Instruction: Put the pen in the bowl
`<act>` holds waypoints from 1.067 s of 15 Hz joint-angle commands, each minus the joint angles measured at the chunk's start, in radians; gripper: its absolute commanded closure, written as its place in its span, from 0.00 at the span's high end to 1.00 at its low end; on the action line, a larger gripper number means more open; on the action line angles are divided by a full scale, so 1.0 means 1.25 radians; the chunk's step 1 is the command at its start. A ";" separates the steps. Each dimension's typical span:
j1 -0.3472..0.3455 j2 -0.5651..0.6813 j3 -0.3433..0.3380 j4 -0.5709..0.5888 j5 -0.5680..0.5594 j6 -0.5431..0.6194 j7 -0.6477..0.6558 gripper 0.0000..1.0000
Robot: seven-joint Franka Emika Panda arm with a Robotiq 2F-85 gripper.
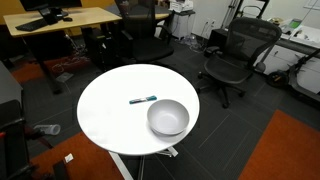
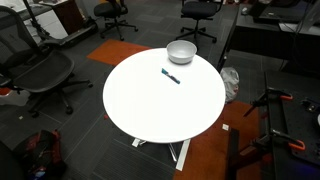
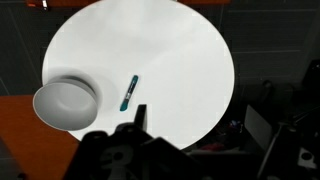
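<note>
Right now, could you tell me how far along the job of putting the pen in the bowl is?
Nothing looks done yet: the pen lies flat on the white table, apart from the empty bowl. In hand: nothing; in the wrist view the jaws hang above the table, clear of the pen. Left: grasp the pen, carry it over, release it in the bowl.

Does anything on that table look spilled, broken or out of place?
Nothing is spilled or broken. The bowl stands upright, rather close to the edge of the table. The pen lies flat beside it, not touching.
</note>
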 commanded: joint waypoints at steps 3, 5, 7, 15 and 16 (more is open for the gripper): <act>-0.042 0.169 -0.002 0.083 -0.032 0.091 0.034 1.00; -0.055 0.230 -0.007 0.100 -0.046 0.135 0.043 1.00; -0.062 0.282 -0.014 0.113 -0.053 0.180 0.043 1.00; -0.062 0.475 -0.039 0.188 -0.040 0.228 0.063 1.00; -0.062 0.495 -0.039 0.199 -0.044 0.228 0.076 1.00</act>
